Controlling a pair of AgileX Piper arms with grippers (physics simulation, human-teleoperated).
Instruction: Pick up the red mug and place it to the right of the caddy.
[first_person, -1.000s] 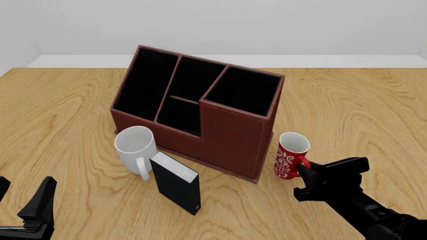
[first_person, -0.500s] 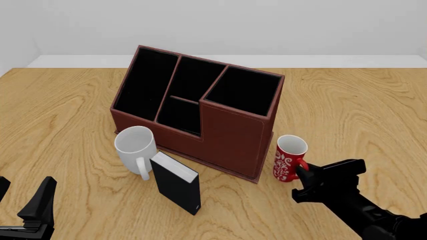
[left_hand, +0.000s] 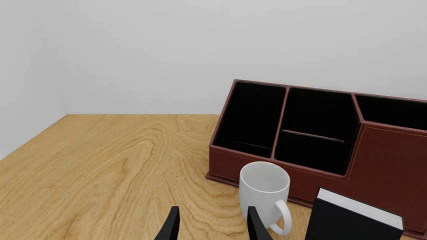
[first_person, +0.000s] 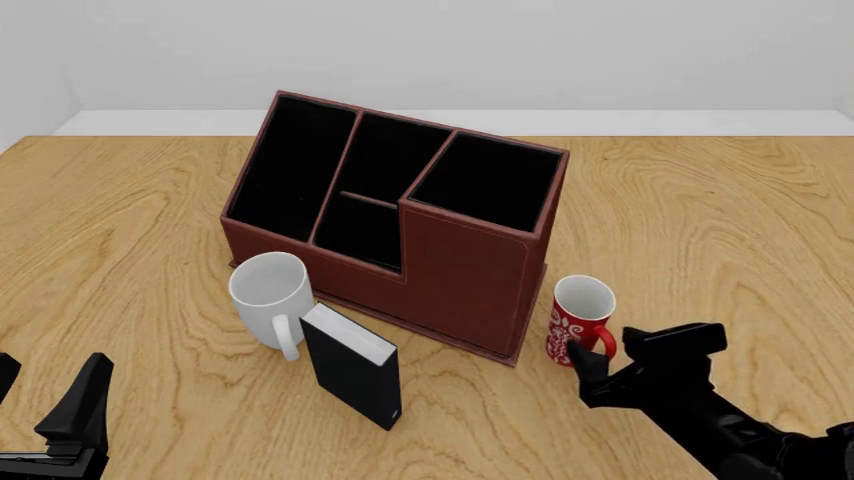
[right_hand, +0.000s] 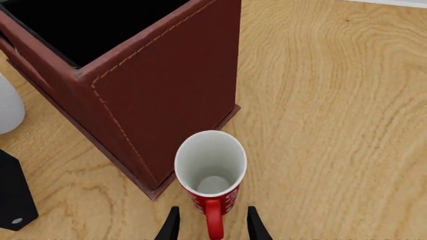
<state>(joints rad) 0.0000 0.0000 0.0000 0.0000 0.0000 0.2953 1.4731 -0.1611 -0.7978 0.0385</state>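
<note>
The red mug with its white swirl pattern stands upright on the table, just right of the caddy's near corner. In the right wrist view the mug shows its white inside, close beside the caddy's wall. My right gripper is open, its fingers on either side of the red handle without touching it. My left gripper stays at the table's near left, open and holding nothing.
A plain white mug and a small black book-like box stand in front of the caddy's left half. Bare wooden table stretches to the right of the red mug.
The red mug has come down a little, nearer to me, and now rests on the table. My right gripper's fingers have spread off its handle and the arm has drawn back slightly.
</note>
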